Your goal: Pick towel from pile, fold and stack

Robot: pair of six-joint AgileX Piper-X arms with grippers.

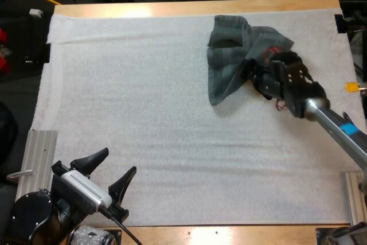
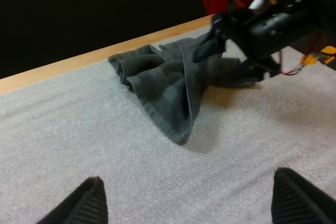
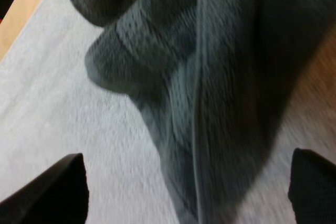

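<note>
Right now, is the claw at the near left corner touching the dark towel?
Apart. The high view shows the left gripper open at the near edge, with bare mat between it and the towel.

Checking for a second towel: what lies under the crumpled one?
The white mat borders the towel; no second towel pokes out. What lies beneath its folds is covered.

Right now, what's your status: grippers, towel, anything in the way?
Left gripper open, over bare white mat. Right gripper open at the crumpled towel. Nothing seen in the way.

No legible txt, labels, nos.
</note>
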